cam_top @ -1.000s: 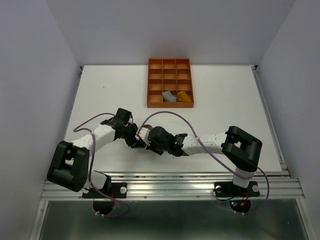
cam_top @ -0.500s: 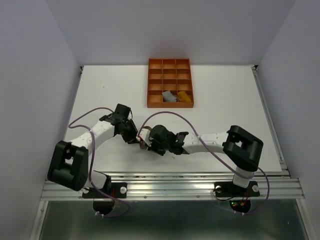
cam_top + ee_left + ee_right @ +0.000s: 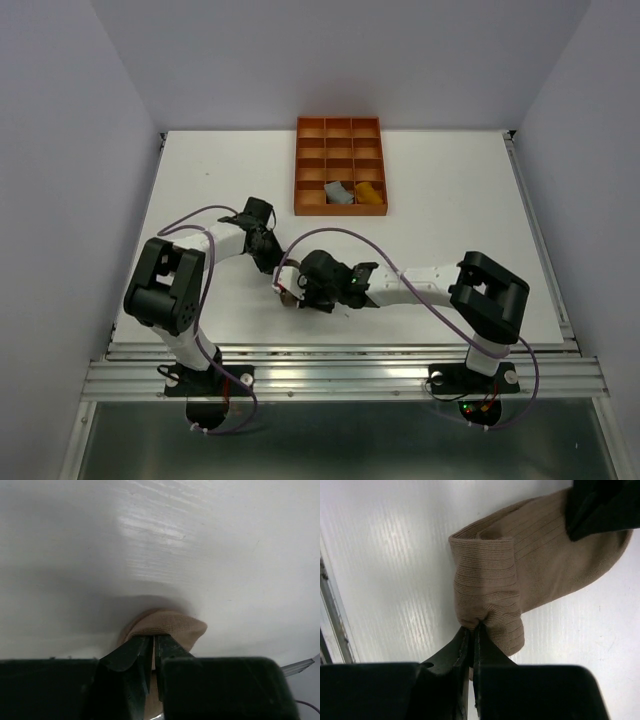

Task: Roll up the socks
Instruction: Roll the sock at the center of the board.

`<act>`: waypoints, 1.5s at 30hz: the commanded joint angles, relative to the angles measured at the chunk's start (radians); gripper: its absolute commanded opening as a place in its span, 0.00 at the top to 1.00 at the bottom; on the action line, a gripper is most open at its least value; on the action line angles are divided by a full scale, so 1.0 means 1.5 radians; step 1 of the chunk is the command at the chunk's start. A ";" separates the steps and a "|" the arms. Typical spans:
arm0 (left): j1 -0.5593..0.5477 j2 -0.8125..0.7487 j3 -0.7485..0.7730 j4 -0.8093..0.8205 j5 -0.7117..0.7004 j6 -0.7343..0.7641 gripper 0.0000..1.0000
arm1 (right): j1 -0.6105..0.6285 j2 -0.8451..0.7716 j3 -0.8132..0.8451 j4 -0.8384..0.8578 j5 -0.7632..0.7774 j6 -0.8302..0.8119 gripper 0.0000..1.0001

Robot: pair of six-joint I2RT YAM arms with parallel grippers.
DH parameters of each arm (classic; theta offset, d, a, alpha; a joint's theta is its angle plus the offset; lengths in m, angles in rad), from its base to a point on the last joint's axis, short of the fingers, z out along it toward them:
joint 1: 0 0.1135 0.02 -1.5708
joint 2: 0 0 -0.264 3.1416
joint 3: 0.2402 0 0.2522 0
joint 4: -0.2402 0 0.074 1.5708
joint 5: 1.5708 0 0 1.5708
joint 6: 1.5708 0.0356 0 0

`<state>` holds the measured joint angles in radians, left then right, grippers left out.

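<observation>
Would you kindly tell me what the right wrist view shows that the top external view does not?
Only the right wrist view shows the ribbed knit of the taupe sock and its end folded over, with the right tool pinching that fold. Only the top external view shows the orange tray, with a grey sock and a yellow sock side by side in it, and both arms meeting, the left tool close to the right one. Both share the taupe sock, barely visible from above, the right tool and the white table.
</observation>
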<state>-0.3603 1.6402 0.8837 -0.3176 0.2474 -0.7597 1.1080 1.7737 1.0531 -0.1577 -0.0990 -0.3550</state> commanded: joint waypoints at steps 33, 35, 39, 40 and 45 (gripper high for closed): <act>-0.056 0.061 0.007 0.049 -0.035 0.059 0.85 | -0.142 0.135 0.178 -0.182 -0.440 -0.098 0.99; -0.055 0.059 0.005 0.054 -0.035 0.062 0.85 | -0.149 0.148 0.190 -0.182 -0.449 -0.057 0.99; -0.057 0.037 -0.005 0.075 -0.036 0.062 0.85 | -0.161 0.177 0.198 -0.163 -0.439 0.024 0.99; -0.058 0.032 -0.006 0.075 -0.043 0.064 0.84 | -0.168 0.183 0.200 -0.164 -0.450 0.034 0.99; -0.059 0.000 -0.007 0.080 -0.060 0.074 0.83 | -0.187 0.206 0.212 -0.141 -0.403 0.132 0.99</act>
<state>-0.4301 1.6852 0.9012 -0.1921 0.2596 -0.7025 0.8482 2.0212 1.3331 -0.4118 -0.7734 -0.3260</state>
